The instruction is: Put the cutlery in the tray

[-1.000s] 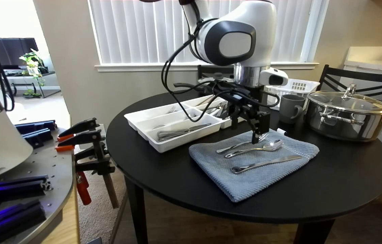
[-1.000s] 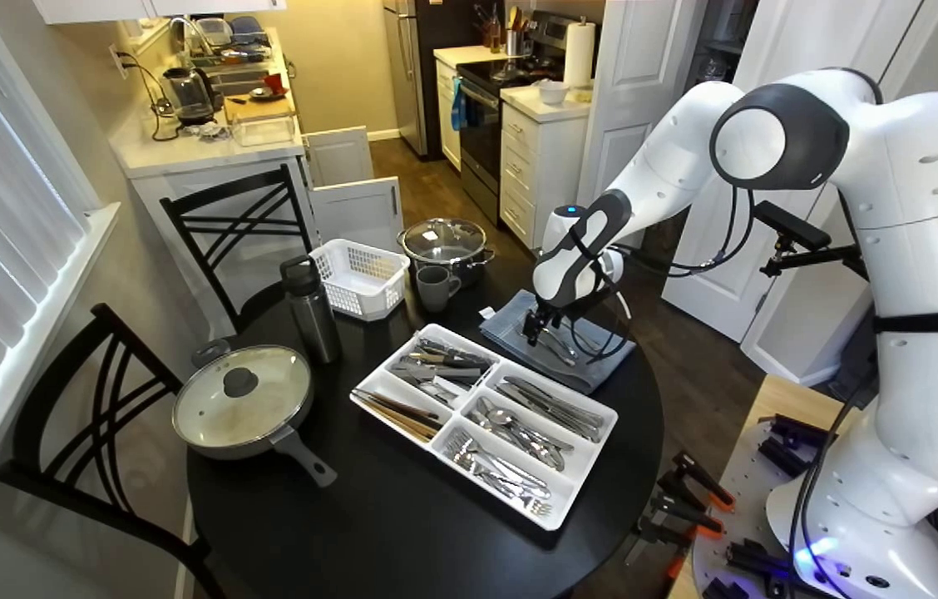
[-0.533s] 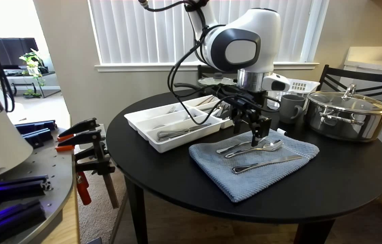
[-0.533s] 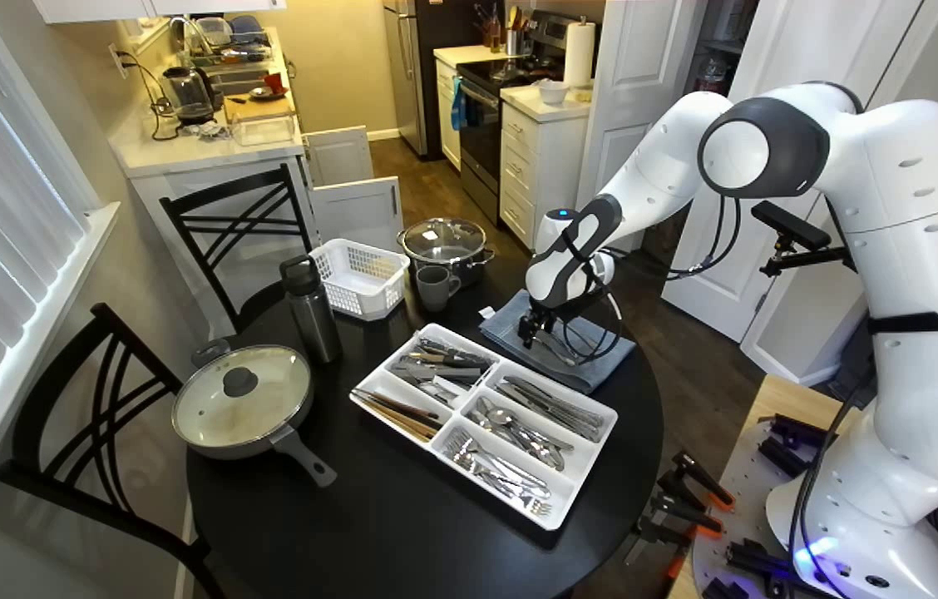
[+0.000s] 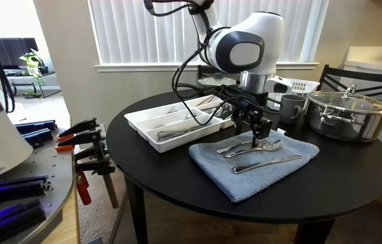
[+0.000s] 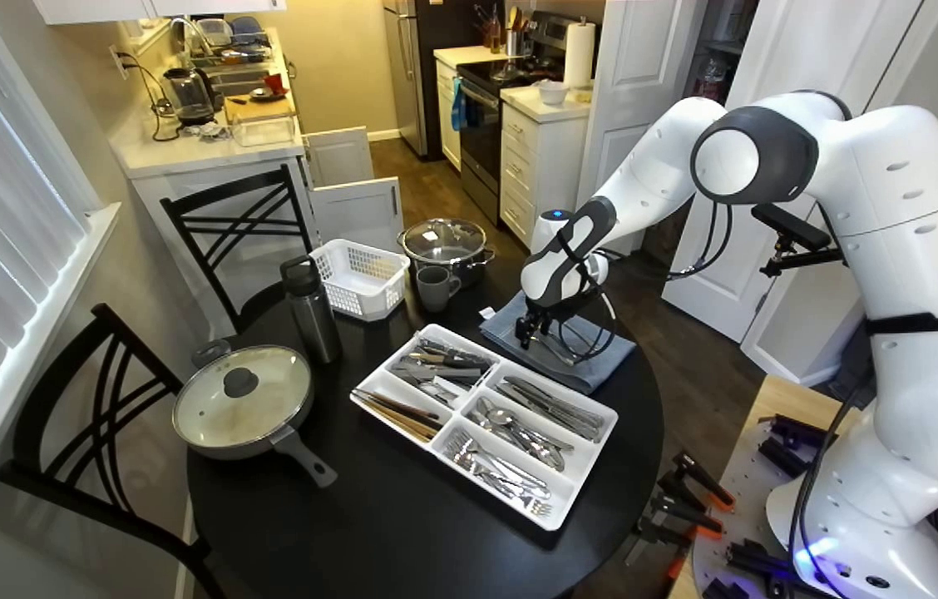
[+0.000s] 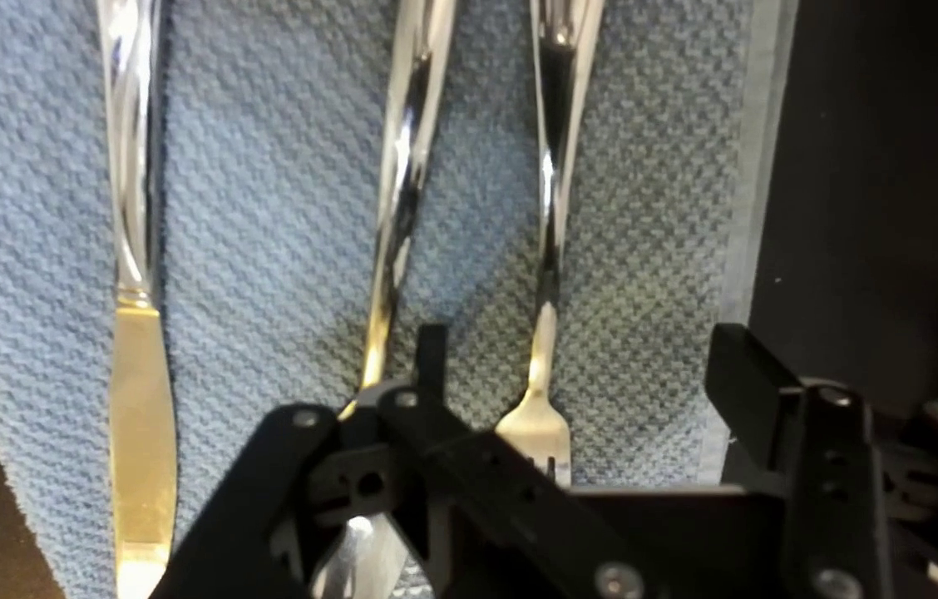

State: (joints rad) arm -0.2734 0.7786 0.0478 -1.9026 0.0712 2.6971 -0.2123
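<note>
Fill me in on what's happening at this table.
A robot arm looks set to pick up a fork. Its gripper stands open low over a folded blue cloth, the fork between its jaws but ungripped. A spoon and a knife lie on the cloth too. The white tray beside the cloth already holds more cutlery; these three pieces probably go there next.

A folded blue towel (image 5: 218,169) is laid on the black table (image 6: 294,532). A mug (image 6: 434,289) is set just beside a lidded pot (image 5: 340,126) and near a white basket (image 6: 343,293). A bottle (image 6: 317,322) is stood near the basket, and a lidded pan (image 6: 224,416) near the bottle. 2 chairs (image 5: 363,73) are stood at the table. Blinds (image 5: 136,30), a kettle (image 6: 186,91), an oven (image 6: 480,125) and a plant (image 5: 30,60) are seen farther off.
</note>
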